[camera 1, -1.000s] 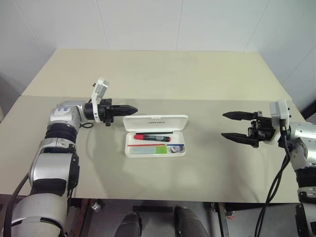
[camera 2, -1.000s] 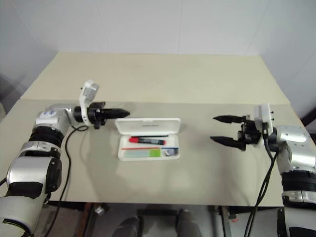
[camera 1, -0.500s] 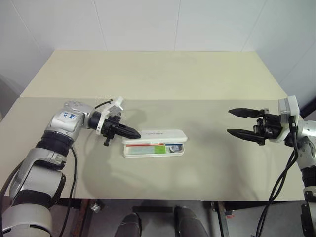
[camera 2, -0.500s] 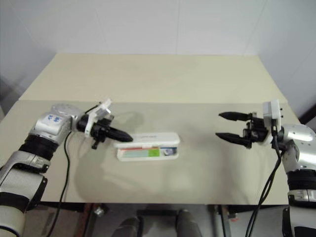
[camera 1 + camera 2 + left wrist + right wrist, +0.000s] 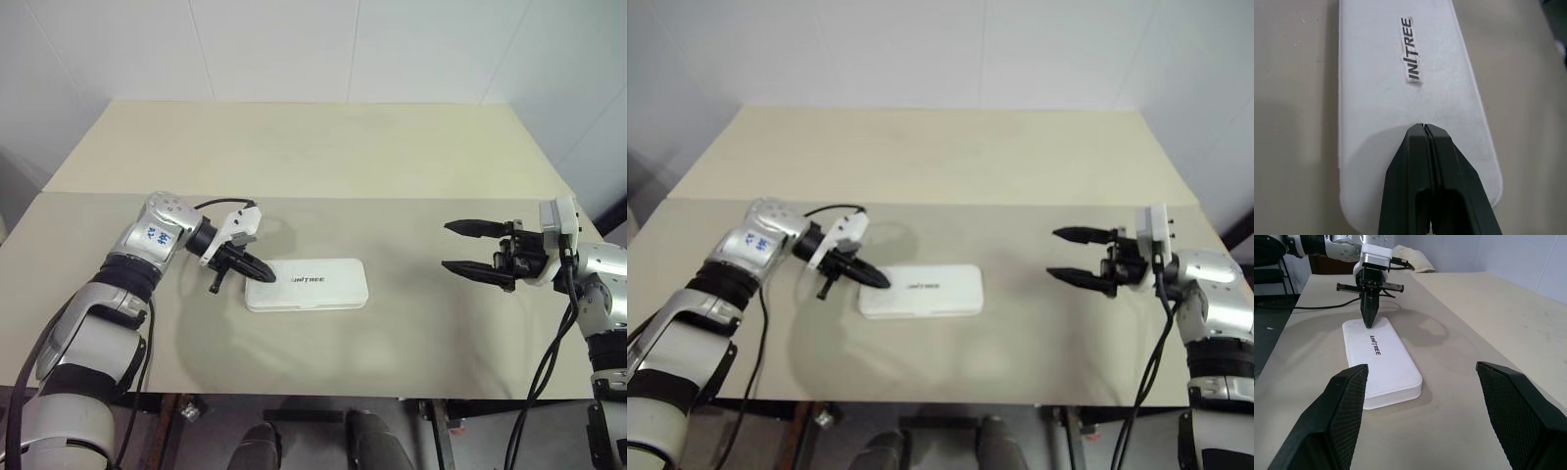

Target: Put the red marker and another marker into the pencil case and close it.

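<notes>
Lid's down now: a second ago the white hard-plastic pencil case (image 5: 307, 285) lay open. The pinched-shut left claw (image 5: 267, 276) presses its near end; right claw (image 5: 463, 247) waits wide, well apart. Basically done, I'd say.

the white hard-plastic pencil case (image 5: 307, 285) is laid flat on the beige table, lid shut, small dark lettering facing up. the markers can't be seen from outside.

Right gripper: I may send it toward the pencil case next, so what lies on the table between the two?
Nothing: the head views show only bare table between the open right gripper and the closed pencil case.
</notes>
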Action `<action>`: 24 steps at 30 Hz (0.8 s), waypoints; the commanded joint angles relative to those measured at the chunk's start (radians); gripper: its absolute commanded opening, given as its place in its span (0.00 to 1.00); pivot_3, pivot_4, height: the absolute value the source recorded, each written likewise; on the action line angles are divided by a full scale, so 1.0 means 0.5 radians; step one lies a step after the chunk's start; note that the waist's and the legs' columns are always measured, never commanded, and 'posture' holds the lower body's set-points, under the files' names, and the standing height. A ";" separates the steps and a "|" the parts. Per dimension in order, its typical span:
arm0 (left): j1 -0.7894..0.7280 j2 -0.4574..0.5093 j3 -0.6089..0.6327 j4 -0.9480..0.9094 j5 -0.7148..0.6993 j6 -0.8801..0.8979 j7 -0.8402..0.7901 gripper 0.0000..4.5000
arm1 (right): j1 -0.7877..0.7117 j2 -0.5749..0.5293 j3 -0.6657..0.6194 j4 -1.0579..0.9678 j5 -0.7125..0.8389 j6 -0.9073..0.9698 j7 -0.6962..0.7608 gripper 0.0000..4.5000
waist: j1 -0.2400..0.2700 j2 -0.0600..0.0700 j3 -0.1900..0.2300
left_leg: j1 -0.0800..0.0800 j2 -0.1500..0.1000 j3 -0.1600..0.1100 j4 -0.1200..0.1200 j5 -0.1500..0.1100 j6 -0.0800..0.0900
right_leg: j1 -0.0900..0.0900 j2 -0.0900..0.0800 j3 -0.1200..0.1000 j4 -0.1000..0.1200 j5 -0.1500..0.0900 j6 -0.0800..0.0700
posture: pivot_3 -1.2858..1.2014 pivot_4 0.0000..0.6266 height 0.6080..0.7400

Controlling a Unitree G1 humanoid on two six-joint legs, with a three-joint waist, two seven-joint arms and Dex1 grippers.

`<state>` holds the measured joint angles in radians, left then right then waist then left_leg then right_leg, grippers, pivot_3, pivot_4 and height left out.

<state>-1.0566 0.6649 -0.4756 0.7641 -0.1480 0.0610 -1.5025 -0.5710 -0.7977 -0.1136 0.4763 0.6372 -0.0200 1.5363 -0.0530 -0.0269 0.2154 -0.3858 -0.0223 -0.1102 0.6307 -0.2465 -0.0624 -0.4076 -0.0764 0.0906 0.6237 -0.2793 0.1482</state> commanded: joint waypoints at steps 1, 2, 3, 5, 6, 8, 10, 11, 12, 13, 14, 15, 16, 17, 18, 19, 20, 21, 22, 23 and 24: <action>0.001 -0.021 -0.111 0.166 0.275 -0.192 -0.118 0.01 | -0.021 0.006 -0.050 -0.040 0.009 0.002 0.156 1.00 | 0.000 0.001 -0.001 | 0.001 0.000 0.000 0.000 0.000 0.000 | 0.001 0.000 0.000 0.000 0.000 0.000 | 0.52 0.24 1.00; -0.016 -0.037 -0.102 0.190 0.301 -0.211 -0.077 0.01 | -0.028 0.011 -0.049 -0.037 0.004 0.001 0.155 1.00 | 0.000 0.001 -0.001 | 0.002 0.000 0.000 0.001 0.001 0.001 | 0.002 0.000 0.000 0.000 0.000 0.000 | 0.52 0.24 1.00; -0.029 -0.051 -0.091 0.212 0.320 -0.224 -0.050 0.01 | -0.032 0.015 -0.049 -0.035 0.001 0.000 0.155 1.00 | -0.001 0.001 -0.001 | 0.002 0.000 0.000 0.001 0.001 0.001 | 0.003 0.000 0.000 -0.001 0.000 0.000 | 0.52 0.24 1.00; -0.050 -0.087 -0.006 0.243 0.274 -0.189 -0.039 0.01 | -0.043 0.022 -0.049 -0.030 -0.007 -0.003 0.152 1.00 | -0.002 0.002 -0.001 | 0.006 0.000 0.000 0.001 0.002 0.002 | 0.009 0.000 0.000 -0.003 0.000 0.000 | 0.52 0.24 1.00; -0.065 -0.103 0.044 0.257 0.236 -0.100 -0.047 0.01 | -0.047 0.025 -0.049 -0.028 -0.012 -0.004 0.151 1.00 | -0.005 0.002 -0.001 | 0.011 0.000 0.000 0.001 0.002 0.003 | 0.014 0.000 0.000 -0.004 0.000 0.000 | 0.52 0.24 1.00; -0.087 -0.130 0.156 0.270 0.173 0.012 -0.019 0.01 | -0.054 0.031 -0.051 -0.018 -0.023 -0.010 0.151 1.00 | -0.007 0.001 -0.001 | 0.022 0.000 0.001 0.000 0.002 0.003 | 0.027 0.000 0.000 -0.007 -0.001 0.000 | 0.52 0.24 1.00; -0.092 -0.150 0.341 0.258 0.097 0.058 0.180 0.01 | -0.061 0.039 -0.051 -0.010 -0.032 -0.012 0.149 1.00 | -0.008 0.000 0.000 | 0.023 0.000 0.001 0.000 0.002 0.003 | 0.029 0.000 0.000 -0.008 -0.001 0.000 | 0.52 0.24 1.00; -0.073 -0.145 0.453 0.210 0.035 0.092 0.269 0.01 | -0.065 0.045 -0.049 -0.008 -0.036 -0.011 0.147 1.00 | -0.008 -0.001 0.000 | 0.022 0.000 0.000 0.000 0.002 0.003 | 0.028 0.000 0.000 -0.008 0.000 0.000 | 0.52 0.24 1.00; -0.042 -0.138 0.536 0.153 0.000 0.091 0.338 0.01 | -0.071 0.050 -0.047 -0.004 -0.039 -0.011 0.147 1.00 | -0.012 -0.002 0.001 | 0.022 0.000 0.000 -0.001 0.002 0.003 | 0.027 0.000 0.000 -0.008 -0.001 0.001 | 0.52 0.24 1.00; -0.018 -0.135 0.589 0.108 -0.016 0.092 0.376 0.01 | -0.076 0.053 -0.047 0.003 -0.043 -0.011 0.148 1.00 | -0.012 -0.002 0.001 | 0.020 0.001 0.000 -0.003 0.002 0.002 | 0.024 0.000 0.000 -0.008 -0.001 0.001 | 0.52 0.24 1.00; 0.045 -0.111 0.628 0.015 -0.037 0.116 0.372 0.01 | -0.088 0.057 -0.044 0.015 -0.050 -0.011 0.150 1.00 | -0.014 -0.002 0.001 | 0.019 0.001 0.000 -0.004 0.002 0.002 | 0.022 0.000 0.000 -0.006 -0.001 0.001 | 0.52 0.24 1.00; 0.113 -0.091 0.671 -0.080 -0.063 0.122 0.362 0.01 | -0.102 0.061 -0.039 0.029 -0.057 -0.012 0.153 1.00 | -0.016 -0.001 0.001 | 0.019 0.001 -0.001 -0.006 0.001 0.001 | 0.021 0.000 0.000 -0.005 -0.001 0.001 | 0.52 0.24 1.00; 0.189 -0.082 0.747 -0.198 -0.145 0.147 0.333 0.01 | -0.121 0.066 -0.033 0.048 -0.066 -0.014 0.155 1.00 | -0.016 -0.001 0.001 | 0.020 0.002 -0.001 -0.006 -0.001 0.000 | 0.020 0.000 0.000 -0.002 -0.001 0.000 | 0.52 0.24 1.00; 0.256 -0.095 0.864 -0.315 -0.268 0.146 0.321 0.01 | -0.143 0.068 -0.020 0.070 -0.072 -0.019 0.156 1.00 | -0.017 -0.001 0.001 | 0.020 0.002 -0.001 -0.007 -0.002 0.000 | 0.019 0.000 0.000 -0.002 -0.003 0.001 | 0.52 0.24 1.00; 0.341 -0.103 0.971 -0.471 -0.427 0.156 0.234 0.09 | -0.168 0.071 -0.004 0.092 -0.077 -0.023 0.156 1.00 | -0.015 -0.001 0.001 | 0.019 0.003 0.000 -0.008 -0.004 0.000 | 0.018 0.000 0.000 -0.003 -0.005 0.001 | 0.52 0.24 1.00; 0.399 -0.109 1.040 -0.582 -0.533 0.172 0.175 0.13 | -0.189 0.073 0.009 0.111 -0.080 -0.027 0.156 1.00 | -0.012 -0.001 0.001 | 0.019 0.003 0.000 -0.008 -0.006 0.000 | 0.016 -0.001 0.000 -0.002 -0.006 0.000 | 0.52 0.24 1.00; 0.461 -0.100 1.061 -0.676 -0.573 0.169 0.135 0.20 | -0.211 0.075 0.021 0.131 -0.084 -0.032 0.156 1.00 | -0.007 -0.001 0.001 | 0.016 0.004 0.000 -0.007 -0.007 0.000 | 0.014 -0.001 0.000 -0.002 -0.008 -0.001 | 0.52 0.24 1.00; 0.544 -0.073 1.079 -0.784 -0.616 0.173 0.078 0.27 | -0.247 0.082 0.045 0.161 -0.091 -0.043 0.156 1.00 | -0.004 -0.001 0.001 | 0.012 0.004 0.000 -0.006 -0.008 0.000 | 0.009 -0.001 -0.001 -0.001 -0.008 -0.001 | 0.52 0.24 1.00; 0.594 -0.061 1.096 -0.859 -0.649 0.196 0.063 0.33 | -0.283 0.086 0.066 0.198 -0.096 -0.057 0.156 1.00 | -0.002 -0.001 0.001 | 0.003 0.004 -0.001 -0.004 -0.008 -0.001 | 0.000 -0.001 -0.001 0.000 -0.008 -0.001 | 0.52 0.24 1.00; 0.645 -0.042 1.116 -0.930 -0.681 0.230 0.057 0.42 | -0.321 0.092 0.087 0.232 -0.098 -0.067 0.156 1.00 | -0.001 -0.001 0.001 | -0.005 0.003 -0.001 -0.003 -0.008 -0.001 | -0.009 -0.002 -0.001 0.003 -0.008 -0.001 | 0.52 0.24 1.00; 0.697 -0.020 1.144 -0.997 -0.717 0.258 0.053 0.47 | -0.352 0.101 0.108 0.258 -0.102 -0.075 0.156 1.00 | -0.001 -0.001 0.001 | -0.005 0.003 0.000 -0.003 -0.008 -0.001 | -0.009 -0.002 -0.001 0.003 -0.008 -0.001 | 0.52 0.24 1.00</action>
<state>-0.7310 0.6307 0.0540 0.3441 -0.4545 0.1682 -1.4624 -0.7180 -0.7428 -0.0657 0.5933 0.5792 -0.0403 1.5373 -0.0536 -0.0272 0.2157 -0.3881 -0.0207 -0.1104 0.6293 -0.2504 -0.0627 -0.4122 -0.0772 0.0902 0.6253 -0.2831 0.1476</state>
